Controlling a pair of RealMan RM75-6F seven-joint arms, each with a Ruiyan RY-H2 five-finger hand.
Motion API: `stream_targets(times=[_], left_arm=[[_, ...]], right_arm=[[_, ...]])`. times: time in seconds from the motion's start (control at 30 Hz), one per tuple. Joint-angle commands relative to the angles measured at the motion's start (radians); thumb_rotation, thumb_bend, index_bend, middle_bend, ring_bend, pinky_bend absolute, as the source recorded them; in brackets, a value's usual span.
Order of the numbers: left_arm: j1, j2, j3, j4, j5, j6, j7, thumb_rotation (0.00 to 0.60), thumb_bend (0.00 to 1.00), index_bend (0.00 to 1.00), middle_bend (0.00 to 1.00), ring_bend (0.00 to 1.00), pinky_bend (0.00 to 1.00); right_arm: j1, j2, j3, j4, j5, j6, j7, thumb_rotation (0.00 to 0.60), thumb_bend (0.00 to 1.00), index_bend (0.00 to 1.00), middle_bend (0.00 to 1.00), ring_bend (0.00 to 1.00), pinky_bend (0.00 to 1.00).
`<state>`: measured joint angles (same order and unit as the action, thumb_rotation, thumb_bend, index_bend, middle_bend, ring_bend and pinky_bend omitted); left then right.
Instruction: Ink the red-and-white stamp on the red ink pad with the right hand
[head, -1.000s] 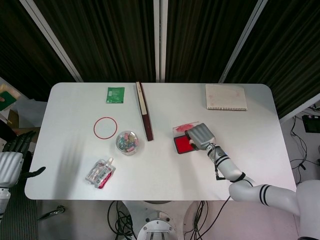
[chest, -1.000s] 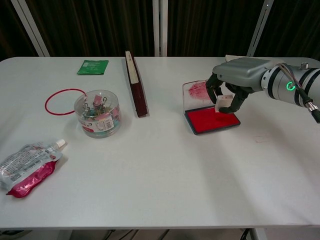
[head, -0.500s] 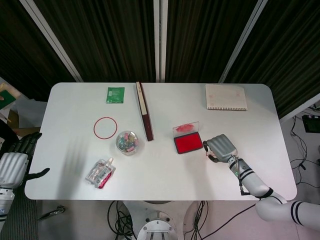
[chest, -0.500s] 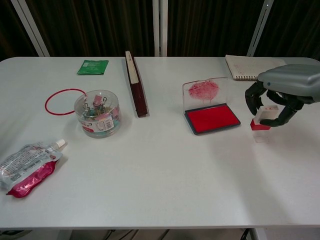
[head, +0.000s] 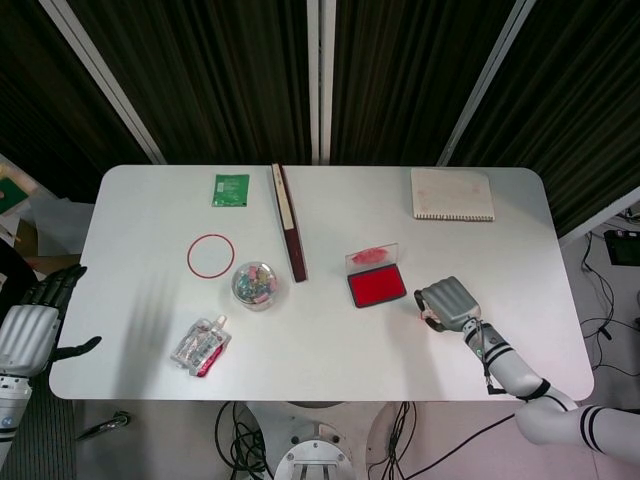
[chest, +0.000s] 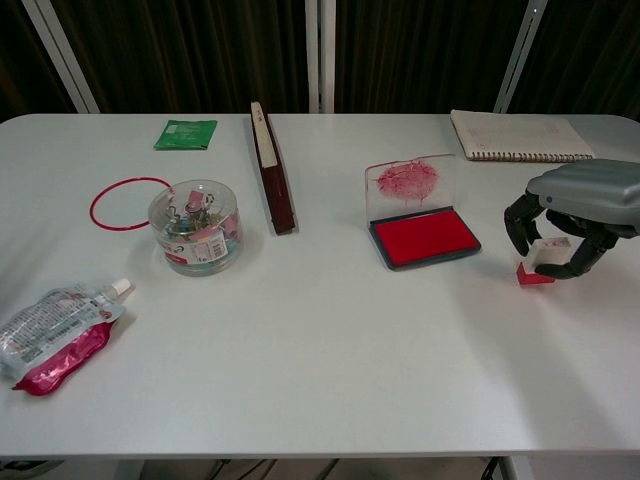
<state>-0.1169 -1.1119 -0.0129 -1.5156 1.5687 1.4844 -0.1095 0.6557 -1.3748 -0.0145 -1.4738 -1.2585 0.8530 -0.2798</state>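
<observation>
The right hand (chest: 565, 225), a smooth grey shell with dark fingers (chest: 517, 228), clamps the small blocky red-and-white stamp (chest: 543, 262), which stands upright with its red base on the white tabletop (chest: 330, 340), right of the red ink pad (chest: 424, 238) and apart from it. The pad's clear, ink-smeared lid (chest: 408, 183) stands raised behind its flat red rectangle. Bare tabletop lies between stamp and pad; the left hand (head: 28, 325) hangs off the left edge, fingers apart.

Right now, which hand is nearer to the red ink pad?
The right hand. It sits just to the right of the red ink pad, fingers around the red-and-white stamp on the table. The left hand hangs off the table's far left edge.
</observation>
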Motion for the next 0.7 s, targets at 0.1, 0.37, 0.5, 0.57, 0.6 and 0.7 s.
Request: stream_targets(times=[0.1, 0.37, 0.5, 0.57, 0.6, 0.7], left_arm=[[-0.002, -0.002, 0.0, 0.006, 0.001, -0.001, -0.006, 0.556, 0.04, 0.05, 0.08, 0.08, 0.19], [-0.002, -0.001, -0.001, 0.008, -0.001, 0.001, -0.011, 0.556, 0.04, 0.05, 0.08, 0.08, 0.19], [-0.003, 0.0, -0.001, 0.008, -0.001, 0.0, -0.01, 0.555, 0.04, 0.05, 0.08, 0.09, 0.19], [-0.003, 0.0, -0.002, 0.007, 0.0, 0.002, -0.01, 0.555, 0.04, 0.05, 0.08, 0.08, 0.19], [-0.003, 0.001, -0.002, 0.007, 0.0, 0.002, -0.01, 0.556, 0.04, 0.05, 0.08, 0.08, 0.19], [-0.003, 0.002, -0.002, 0.005, 0.0, 0.003, -0.009, 0.555, 0.04, 0.05, 0.08, 0.08, 0.19]], right_arm=[[0.0, -0.021, 0.002, 0.026, 0.003, -0.008, -0.011, 0.6, 0.41, 0.69, 0.61, 0.8, 0.99], [-0.002, -0.035, 0.008, 0.04, 0.001, -0.008, -0.023, 0.6, 0.4, 0.67, 0.59, 0.8, 0.99], [-0.001, -0.038, 0.009, 0.042, 0.001, -0.012, -0.027, 0.6, 0.39, 0.66, 0.58, 0.8, 0.99], [-0.001, -0.038, 0.011, 0.041, 0.0, -0.012, -0.029, 0.6, 0.38, 0.65, 0.58, 0.8, 0.99], [-0.001, -0.038, 0.011, 0.041, 0.0, -0.012, -0.03, 0.6, 0.38, 0.65, 0.58, 0.8, 0.99], [-0.001, -0.036, 0.014, 0.039, 0.001, -0.014, -0.031, 0.6, 0.38, 0.64, 0.57, 0.8, 0.99]])
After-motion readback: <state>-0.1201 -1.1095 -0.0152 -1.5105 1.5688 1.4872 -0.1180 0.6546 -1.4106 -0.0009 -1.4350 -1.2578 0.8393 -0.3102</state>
